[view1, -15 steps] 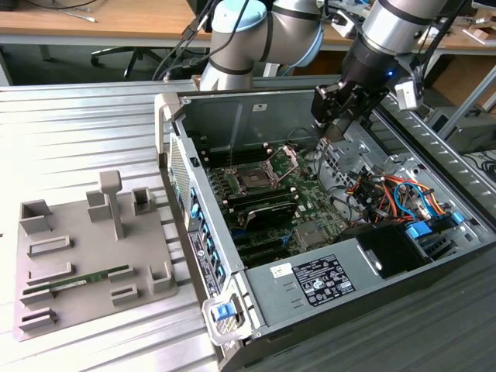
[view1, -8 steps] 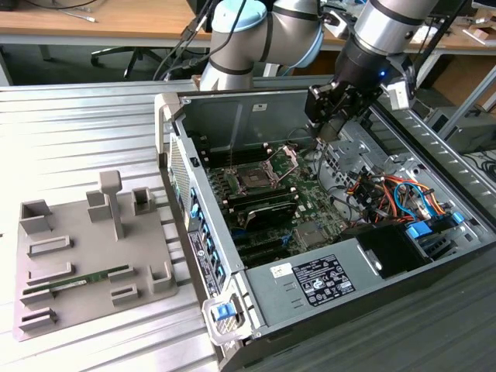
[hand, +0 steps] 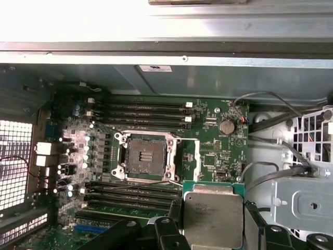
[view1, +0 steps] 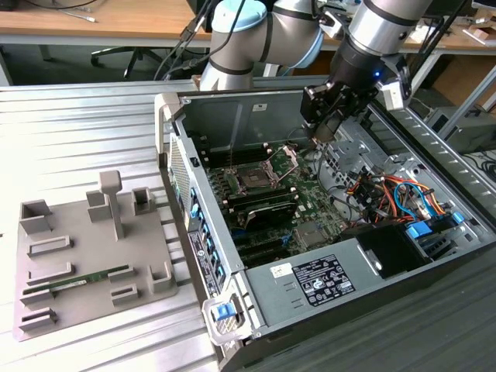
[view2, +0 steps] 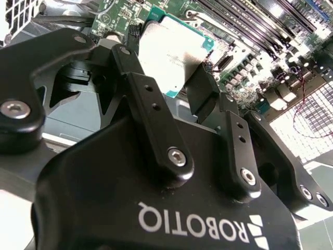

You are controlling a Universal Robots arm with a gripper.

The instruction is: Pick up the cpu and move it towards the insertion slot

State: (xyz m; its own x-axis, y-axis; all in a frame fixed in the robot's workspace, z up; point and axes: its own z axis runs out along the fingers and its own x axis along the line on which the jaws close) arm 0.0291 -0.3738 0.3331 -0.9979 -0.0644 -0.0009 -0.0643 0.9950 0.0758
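My gripper hangs inside the open computer case, over the motherboard on the exterior view's right side of the insertion slot. It is shut on the cpu, a flat silvery square with a thin green edge, held by its two sides between the black fingers. In the first wrist view the cpu sits off one corner of the insertion slot, apart from it. The slot is a dark square socket in a silver frame, and its hinged bracket stands open.
Long black memory slots flank the socket. Bundled orange and blue cables and a metal drive cage lie close by. A power supply fills the case front. A grey fixture plate holding a green memory stick lies outside.
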